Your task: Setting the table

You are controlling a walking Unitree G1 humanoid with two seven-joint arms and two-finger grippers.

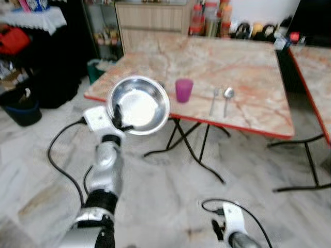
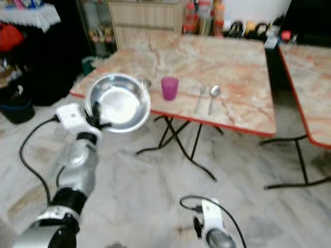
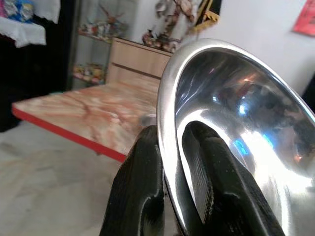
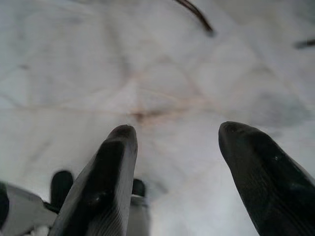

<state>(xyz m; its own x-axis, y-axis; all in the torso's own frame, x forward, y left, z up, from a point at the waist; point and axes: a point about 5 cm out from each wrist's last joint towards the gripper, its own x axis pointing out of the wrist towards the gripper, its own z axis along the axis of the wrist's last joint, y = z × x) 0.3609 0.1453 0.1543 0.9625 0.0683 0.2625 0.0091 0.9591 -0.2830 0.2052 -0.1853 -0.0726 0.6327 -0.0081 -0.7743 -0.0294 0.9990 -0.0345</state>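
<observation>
My left gripper (image 1: 120, 120) is shut on the rim of a shiny steel bowl (image 1: 138, 105), held up in the air just short of the table's near left corner. In the left wrist view the two black fingers (image 3: 142, 191) pinch the bowl's rim (image 3: 170, 113) from both sides. On the marble-topped table (image 1: 207, 67) stand a purple cup (image 1: 183, 90) and, to its right, a fork (image 1: 214, 100) and a spoon (image 1: 227, 97) side by side. My right gripper (image 4: 174, 162) hangs low over the floor, open and empty.
The table has a red edge and black folding legs (image 1: 191, 147). A second table (image 1: 315, 77) stands close on the right. A dark bin (image 1: 20, 106) and cluttered shelves are at the left; a wooden cabinet (image 1: 152, 23) is behind. The marble floor (image 1: 170, 206) lies open before the table.
</observation>
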